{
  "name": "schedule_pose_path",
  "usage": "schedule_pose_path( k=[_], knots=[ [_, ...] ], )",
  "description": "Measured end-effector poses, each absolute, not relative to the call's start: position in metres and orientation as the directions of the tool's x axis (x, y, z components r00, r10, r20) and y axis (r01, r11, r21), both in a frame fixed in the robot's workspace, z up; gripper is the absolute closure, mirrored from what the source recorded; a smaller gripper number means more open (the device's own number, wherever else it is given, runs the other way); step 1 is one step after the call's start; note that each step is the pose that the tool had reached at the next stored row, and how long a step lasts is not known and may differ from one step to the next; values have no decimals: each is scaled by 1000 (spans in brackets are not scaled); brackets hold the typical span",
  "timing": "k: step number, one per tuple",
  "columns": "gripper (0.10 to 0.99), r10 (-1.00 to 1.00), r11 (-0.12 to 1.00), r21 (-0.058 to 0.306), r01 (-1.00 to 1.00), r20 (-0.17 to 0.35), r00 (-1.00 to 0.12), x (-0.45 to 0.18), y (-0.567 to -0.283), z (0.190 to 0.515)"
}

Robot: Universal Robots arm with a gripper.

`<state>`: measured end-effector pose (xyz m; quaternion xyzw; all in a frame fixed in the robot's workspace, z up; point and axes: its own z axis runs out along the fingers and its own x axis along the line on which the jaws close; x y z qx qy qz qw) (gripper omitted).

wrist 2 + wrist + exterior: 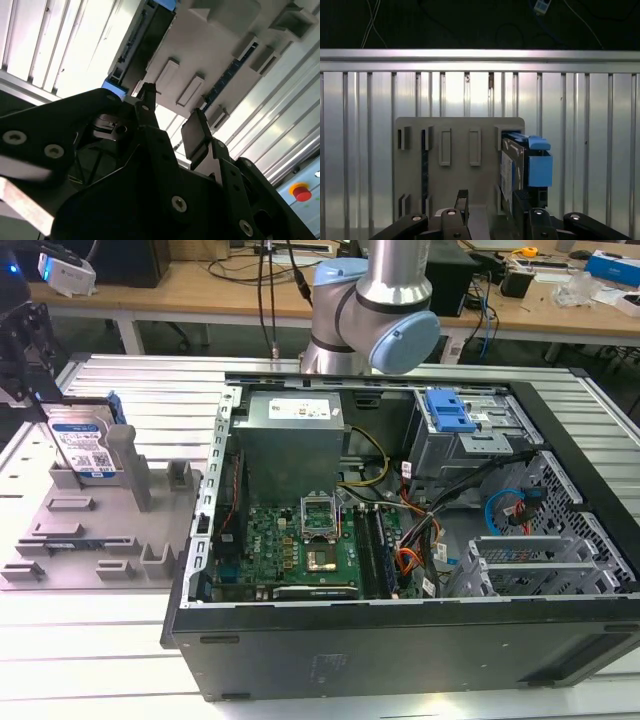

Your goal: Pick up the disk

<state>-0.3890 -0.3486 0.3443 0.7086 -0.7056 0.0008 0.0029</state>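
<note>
At the table's [130, 380] edge on the exterior view's left, the grey tray [90, 540] carries the disk [82, 448], standing on edge at the tray's far side. The step in hand is, I judge, the approach: the gripper [30, 390] hangs just above the disk, its fingers [462, 199] spread wide and holding nothing. A grasp calls for centring the jaws over the thin body. The arm [375, 300] reaches across with the wrist turned downward
</note>
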Motion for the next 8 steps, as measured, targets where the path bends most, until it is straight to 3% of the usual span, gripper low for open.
schedule_pose_path(
  k=[8],
  knots=[
    [604,-1000,-3,1,-1000,5,3,-395,-324,344]
  ],
)
